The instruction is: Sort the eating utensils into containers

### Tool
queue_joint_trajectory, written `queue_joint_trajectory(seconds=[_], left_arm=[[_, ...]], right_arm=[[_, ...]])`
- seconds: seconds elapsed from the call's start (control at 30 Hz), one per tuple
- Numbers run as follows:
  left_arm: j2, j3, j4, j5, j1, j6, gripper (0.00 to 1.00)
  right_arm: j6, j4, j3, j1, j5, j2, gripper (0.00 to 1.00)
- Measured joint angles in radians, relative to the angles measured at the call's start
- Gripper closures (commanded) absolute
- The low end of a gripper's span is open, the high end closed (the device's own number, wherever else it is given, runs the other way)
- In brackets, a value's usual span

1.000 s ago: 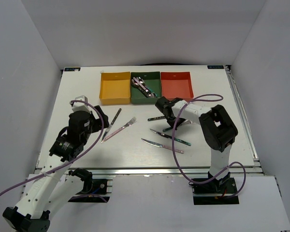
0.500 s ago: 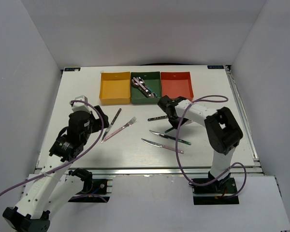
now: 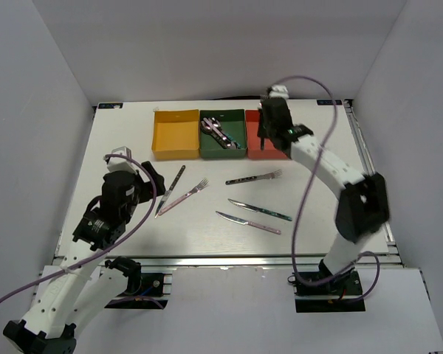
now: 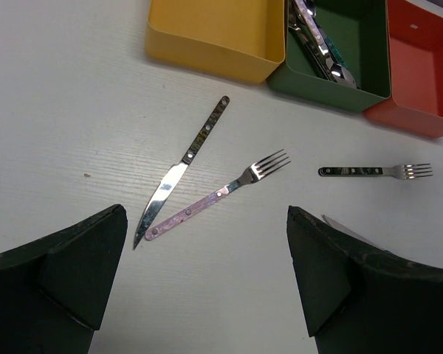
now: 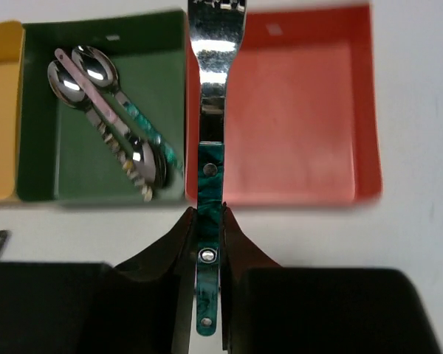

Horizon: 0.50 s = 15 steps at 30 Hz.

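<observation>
My right gripper [image 5: 209,217] is shut on the teal handle of a fork [image 5: 210,110], held in the air over the left wall of the red-orange bin [image 5: 295,110], beside the dark green bin [image 5: 59,162]. That green bin holds spoons [image 5: 111,110]. In the top view the right gripper [image 3: 268,133] hangs over the red bin [image 3: 255,144]. A dark-handled knife [image 4: 184,166], a pink fork [image 4: 221,193] and a dark-handled fork [image 4: 373,171] lie on the table. My left gripper [image 4: 207,214] hovers open above them, holding nothing.
The yellow-orange bin [image 3: 176,134] holds nothing, at the left of the row. Two knives, one green-handled [image 3: 260,210] and one pink-handled [image 3: 247,222], lie right of centre on the table. White walls surround the table.
My right gripper closed on the teal-handled fork on the table, lifted it and carried it back to the bins. The left arm has hardly moved.
</observation>
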Motion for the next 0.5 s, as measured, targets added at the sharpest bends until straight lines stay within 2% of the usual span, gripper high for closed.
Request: queue_joint_trajectory(seconds=[0.13,0.2,0.3,0.5], left_arm=[[0.014,0.0,-0.001,0.0,0.0,0.0,0.02],[0.02,0.0,0.0,0.0,0.0,0.0,0.02],[0.025,-0.001,0.0,0.0,0.0,0.0,0.02],[0.062,-0.001,0.0,0.003,0.0,0.001,0.02]], right_arm=[[-0.379,-0.015,0.399,-0.043,-0.118,0.339,1.0],[-0.547,-0.026,0.5,-0.059,-0.168,0.437,1.0],[-0.734,-0.079,0.562,-0.076,-0.206,0.514,1.0],[-0.875,-0.134,0.62,-0.136,-0.288,0.588,1.0]])
